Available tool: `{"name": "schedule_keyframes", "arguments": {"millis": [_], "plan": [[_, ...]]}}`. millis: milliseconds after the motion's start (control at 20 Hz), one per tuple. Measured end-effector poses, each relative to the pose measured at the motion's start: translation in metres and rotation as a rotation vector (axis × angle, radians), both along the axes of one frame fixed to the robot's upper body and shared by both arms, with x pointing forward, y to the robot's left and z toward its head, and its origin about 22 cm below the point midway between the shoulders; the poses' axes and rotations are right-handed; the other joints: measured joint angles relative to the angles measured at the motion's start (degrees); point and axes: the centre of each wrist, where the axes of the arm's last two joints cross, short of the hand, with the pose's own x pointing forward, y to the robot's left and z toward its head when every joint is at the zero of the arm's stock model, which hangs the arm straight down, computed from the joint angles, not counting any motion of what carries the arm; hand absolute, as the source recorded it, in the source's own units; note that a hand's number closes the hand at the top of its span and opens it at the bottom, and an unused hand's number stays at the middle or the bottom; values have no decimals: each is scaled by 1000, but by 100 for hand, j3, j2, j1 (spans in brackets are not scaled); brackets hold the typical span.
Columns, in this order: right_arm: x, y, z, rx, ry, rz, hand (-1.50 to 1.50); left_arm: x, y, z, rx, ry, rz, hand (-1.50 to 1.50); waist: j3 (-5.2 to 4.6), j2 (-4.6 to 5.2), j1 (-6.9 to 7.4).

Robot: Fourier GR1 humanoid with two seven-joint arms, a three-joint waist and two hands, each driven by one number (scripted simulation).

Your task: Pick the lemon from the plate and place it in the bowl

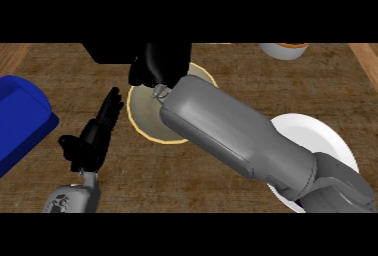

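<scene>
R hand [156, 67] over bowl [148, 126] far rim, open or closed can't tell; lemon hidden. L hand [98, 131] left of bowl, fingers straight, together. White plate [319, 134] at right on surface [184, 187].

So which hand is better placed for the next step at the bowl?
Right. The right hand is over the far edge of the bowl, its forearm crossing it; the left hand rests open beside the bowl's left rim. The lemon is hidden.

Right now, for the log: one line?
right hand: over bowl | lemon: not visible | bowl: left of plate | left hand: open
</scene>
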Motion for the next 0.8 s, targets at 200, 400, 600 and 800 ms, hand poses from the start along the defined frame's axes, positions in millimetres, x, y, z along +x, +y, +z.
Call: {"name": "schedule_keyframes", "arguments": {"millis": [200, 400, 600, 800], "plan": [[18, -19, -28, -27, 38, -50, 150, 1, 0, 6, 0, -6, 4, 0, 1, 9, 8], [31, -47, -57, -22, 116, -60, 150, -4, 3, 3, 0, 0, 4, 0, 2, 12, -1], [38, -65, -73, 70, 222, -42, -150, 2, 4, 2, -2, -2, 8, 0, 3, 23, -4], [38, -80, -92, 144, 282, 46, -150, 1, 5, 4, -3, -5, 7, 0, 5, 21, 3]]}}
